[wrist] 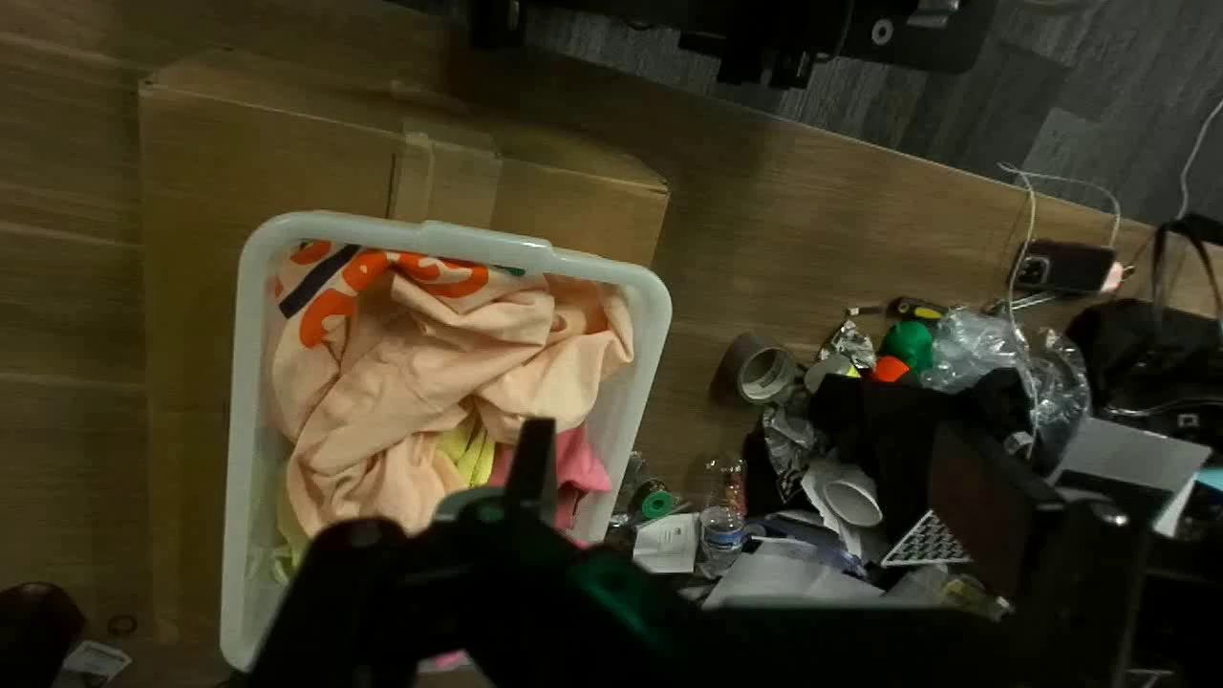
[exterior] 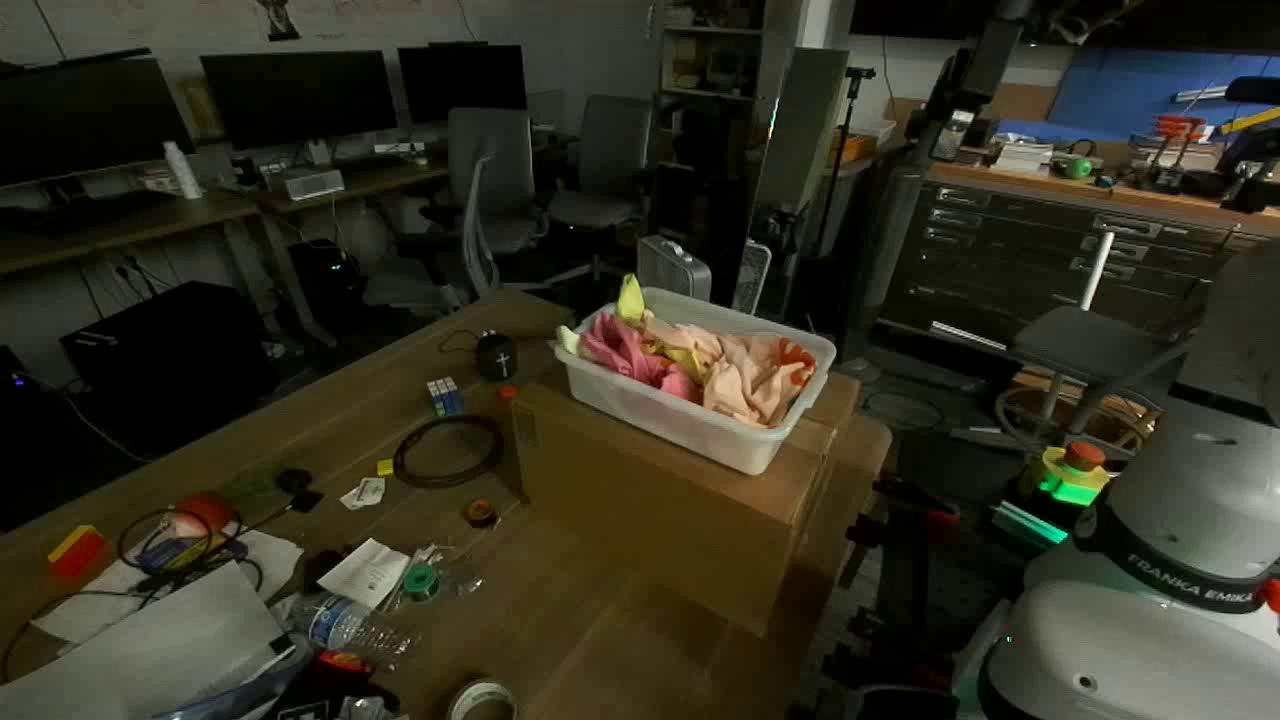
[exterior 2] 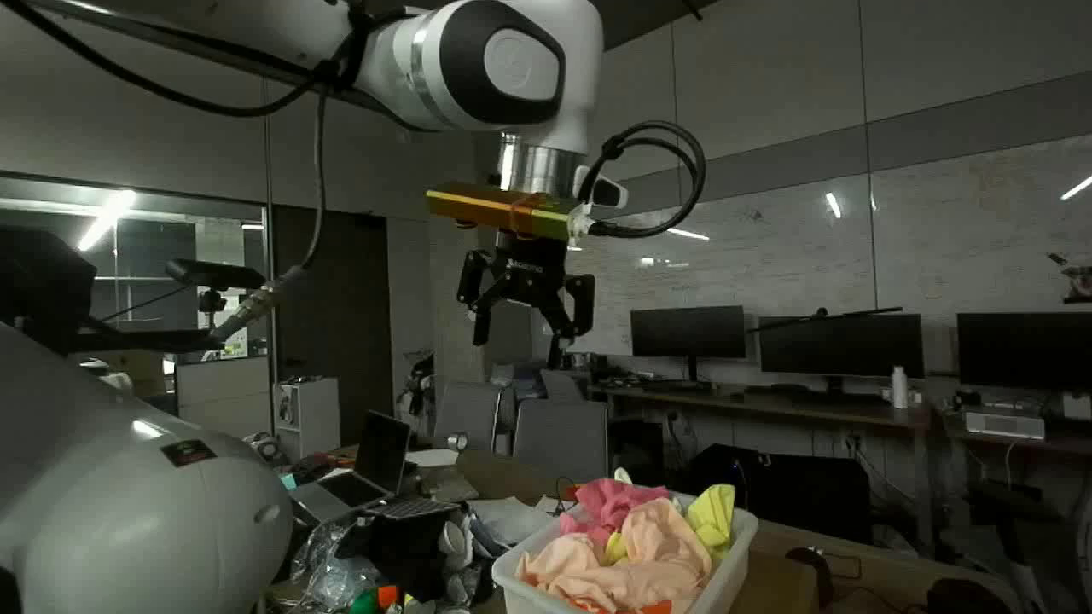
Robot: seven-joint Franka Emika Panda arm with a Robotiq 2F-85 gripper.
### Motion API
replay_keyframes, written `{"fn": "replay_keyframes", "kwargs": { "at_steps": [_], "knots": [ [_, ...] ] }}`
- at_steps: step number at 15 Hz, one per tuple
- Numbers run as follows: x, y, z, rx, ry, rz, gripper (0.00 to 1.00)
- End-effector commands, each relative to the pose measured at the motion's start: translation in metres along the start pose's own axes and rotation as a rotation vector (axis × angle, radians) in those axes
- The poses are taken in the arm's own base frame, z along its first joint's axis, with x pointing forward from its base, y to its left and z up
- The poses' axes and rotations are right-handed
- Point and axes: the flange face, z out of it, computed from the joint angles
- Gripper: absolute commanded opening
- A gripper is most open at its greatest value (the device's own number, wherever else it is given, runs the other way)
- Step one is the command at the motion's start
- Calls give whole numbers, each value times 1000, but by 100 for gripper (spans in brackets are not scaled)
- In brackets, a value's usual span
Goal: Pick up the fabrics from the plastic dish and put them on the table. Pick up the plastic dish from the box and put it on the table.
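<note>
Overhead and nearest me, the white robot arm [exterior 2: 520, 64] carries the black gripper [exterior 2: 518, 343] pointing down, its two fingers spread well apart. It hangs high, well away from the fabrics [exterior 2: 657, 546] lower down. These lie heaped in the white plastic dish [exterior: 675, 425]: a peach cloth [wrist: 420, 382] with orange print, a crumpled pink cloth [exterior: 618, 345] next to it, and some yellow cloth [exterior: 630, 300] poking up past the rim. The dish sits upright on a cardboard box [exterior: 640, 520], and the box stands on the wooden bench [exterior: 600, 655], close to the edge by the robot and toward one corner. Past the box, near the opposite edge, a puzzle cube [exterior: 444, 396] and a round black thing [exterior: 497, 357] with a white mark stand near each other; a coil of black cable [exterior: 440, 484] lies near them. Toward the other end of the bench it gets messy: a clear bottle [exterior: 355, 628] on its side, a printed slip [exterior: 365, 573] just beside it, a small green roll [exterior: 421, 581] near both, a big pale sheet [exterior: 180, 650] and, farther along, a laptop [exterior 2: 381, 452] with its screen raised. Beyond the bench, gray chairs [exterior: 500, 150] stand in the dim room by a long desk [exterior: 120, 228], which bears dark monitors [exterior: 295, 98]. Last comes a pale wall [exterior 2: 785, 213], with streaks of light shining back off it.
</note>
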Motion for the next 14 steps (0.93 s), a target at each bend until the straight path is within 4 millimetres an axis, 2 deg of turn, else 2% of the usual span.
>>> {"fn": "replay_keyframes", "kwargs": {
  "at_steps": [1, 8, 12, 14],
  "knots": [
    [0, 0, -2, -1, 3, 0, 100],
    [2, -1, -6, -18, 16, -5, 100],
    [24, -9, -6, -44, 31, -70, 100],
    [45, -16, -7, -77, 76, -109, 100]
  ]
}}
